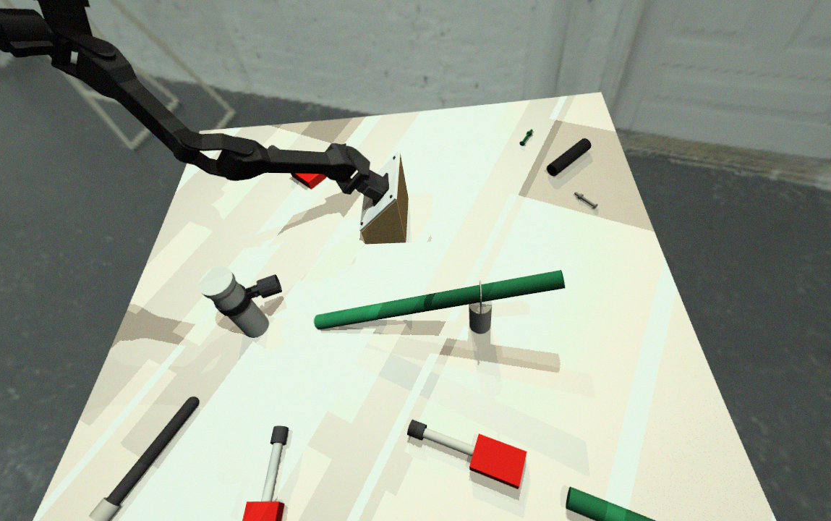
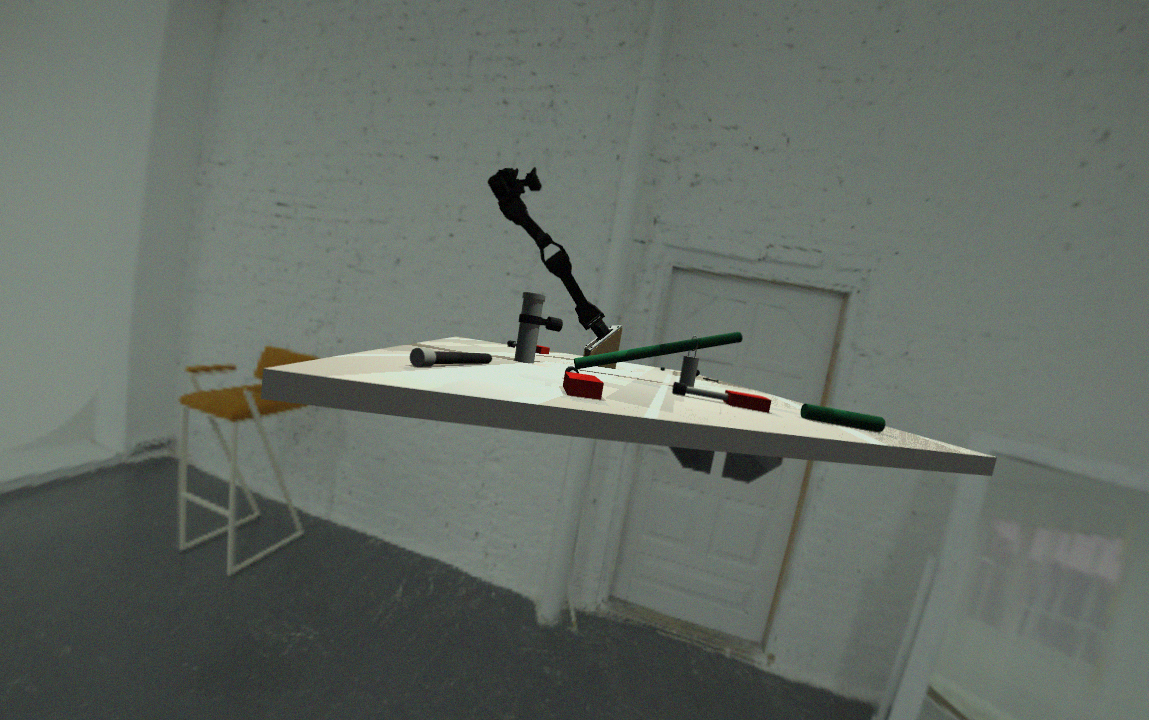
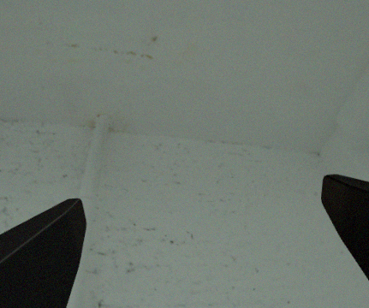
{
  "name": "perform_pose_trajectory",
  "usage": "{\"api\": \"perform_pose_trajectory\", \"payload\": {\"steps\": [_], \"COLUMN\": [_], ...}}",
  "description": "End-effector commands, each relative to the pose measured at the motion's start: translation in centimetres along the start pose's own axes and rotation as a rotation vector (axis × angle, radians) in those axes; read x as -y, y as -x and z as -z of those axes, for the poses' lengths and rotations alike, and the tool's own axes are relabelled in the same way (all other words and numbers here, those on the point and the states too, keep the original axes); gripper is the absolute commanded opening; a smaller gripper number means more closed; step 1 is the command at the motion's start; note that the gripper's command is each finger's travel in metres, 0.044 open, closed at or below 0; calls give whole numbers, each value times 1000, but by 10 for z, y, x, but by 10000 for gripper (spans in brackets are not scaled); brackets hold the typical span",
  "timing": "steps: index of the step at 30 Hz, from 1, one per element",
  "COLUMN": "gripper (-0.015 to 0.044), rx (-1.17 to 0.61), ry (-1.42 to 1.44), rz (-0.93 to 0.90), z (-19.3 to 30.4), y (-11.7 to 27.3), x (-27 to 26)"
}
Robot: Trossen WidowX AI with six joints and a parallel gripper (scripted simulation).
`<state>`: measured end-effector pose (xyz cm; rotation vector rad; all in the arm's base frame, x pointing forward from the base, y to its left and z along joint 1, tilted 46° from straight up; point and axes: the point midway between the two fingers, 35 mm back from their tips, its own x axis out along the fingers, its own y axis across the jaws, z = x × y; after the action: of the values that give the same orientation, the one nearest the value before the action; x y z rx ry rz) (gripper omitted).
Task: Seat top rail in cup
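The green top rail (image 1: 372,311) (image 2: 632,352) passes through the wire loop on the short grey loop-cap post (image 1: 479,320) (image 2: 689,373). It is tilted: its left end is low near the table, its right end raised. The grey big post (image 1: 254,323) (image 2: 526,343) stands to the left. Its black brace band (image 1: 234,306) sits high, a little below the cap (image 1: 217,283). The dark rail-end cup (image 1: 269,285) (image 2: 554,323) points toward the rail, empty, with a gap between them. My gripper (image 3: 205,200) is open and empty, raised far from the rail.
The arm's wedge base (image 1: 385,224) stands behind the rail. A dark rod (image 1: 156,446), two red blocks (image 1: 497,459) (image 1: 262,511) with pale rods and another green tube (image 1: 602,506) lie toward the front. A black cylinder (image 1: 569,156) and two small bolts (image 1: 526,137) (image 1: 585,200) lie at the back right.
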<state>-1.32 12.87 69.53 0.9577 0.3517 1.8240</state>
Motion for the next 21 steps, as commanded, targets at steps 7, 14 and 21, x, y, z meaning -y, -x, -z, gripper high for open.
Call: {"api": "perform_pose_trajectory", "payload": {"steps": [7,14,21], "gripper": [440,440,440], "rx": [39,24,7], "ry": [143,373,544], "rz": [113,336,593], "z": [35,91,123], "y": [-15,-49,-78], "x": [3,40,113]}}
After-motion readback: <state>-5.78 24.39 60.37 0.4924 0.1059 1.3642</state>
